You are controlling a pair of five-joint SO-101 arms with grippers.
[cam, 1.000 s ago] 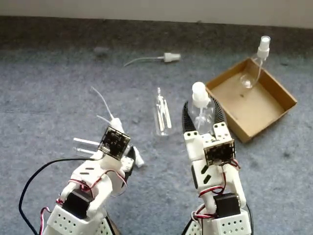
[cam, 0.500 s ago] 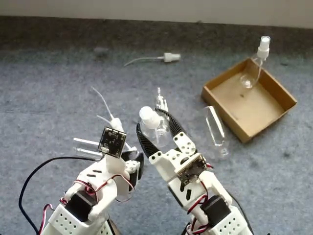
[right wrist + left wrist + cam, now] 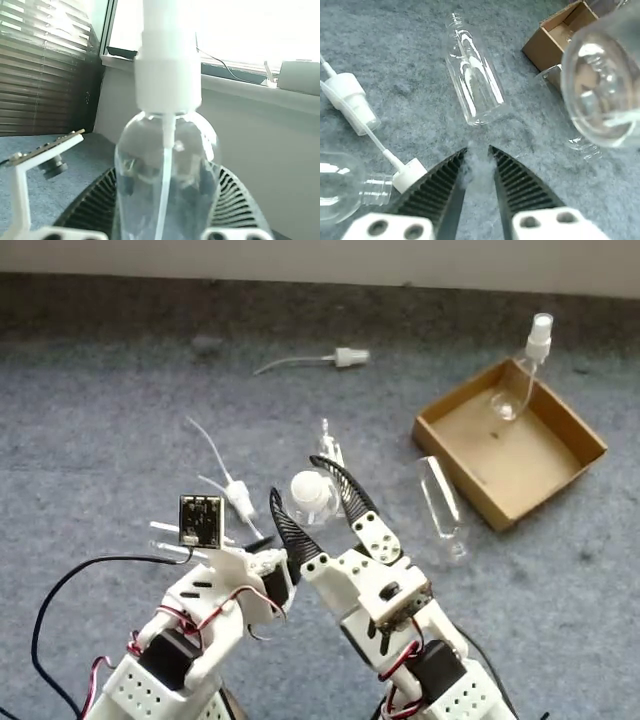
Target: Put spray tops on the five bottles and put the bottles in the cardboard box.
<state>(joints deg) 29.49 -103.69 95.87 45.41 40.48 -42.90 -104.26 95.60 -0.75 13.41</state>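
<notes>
Bottle one (image 3: 165, 165), clear, white spray top fitted: pinched at its body between the fingers of the right gripper (image 3: 296, 480), one finger on either side, lifted off the grey surface (image 3: 100, 420).

Fingers of the left gripper (image 3: 477, 150): slightly parted with a narrow gap, nothing between them, tips over bare surface, just beside the right fingers.

Bottle two (image 3: 472, 75), clear, no top: lying flat on the surface just beyond the left fingertips, neck pointing away from them.

Bottle three (image 3: 440, 505), clear, no top: lying flat on the far side of the right fingers from the left gripper, just beside the cardboard box (image 3: 520, 455).

Bottle four (image 3: 340, 192), clear, no top: lying beside the left fingers, on their outer side.

First loose spray top (image 3: 410, 175): cap just by the neck of Bottle four, near the left fingers.

Second loose spray top (image 3: 350, 97): on the surface a little farther from the left fingers.

Third loose spray top (image 3: 335, 358): lying flat, well beyond both sets of fingers.

Bottle five (image 3: 512, 400), spray top fitted: inside the cardboard box, leaning in its far corner, well apart from both sets of fingers.
</notes>
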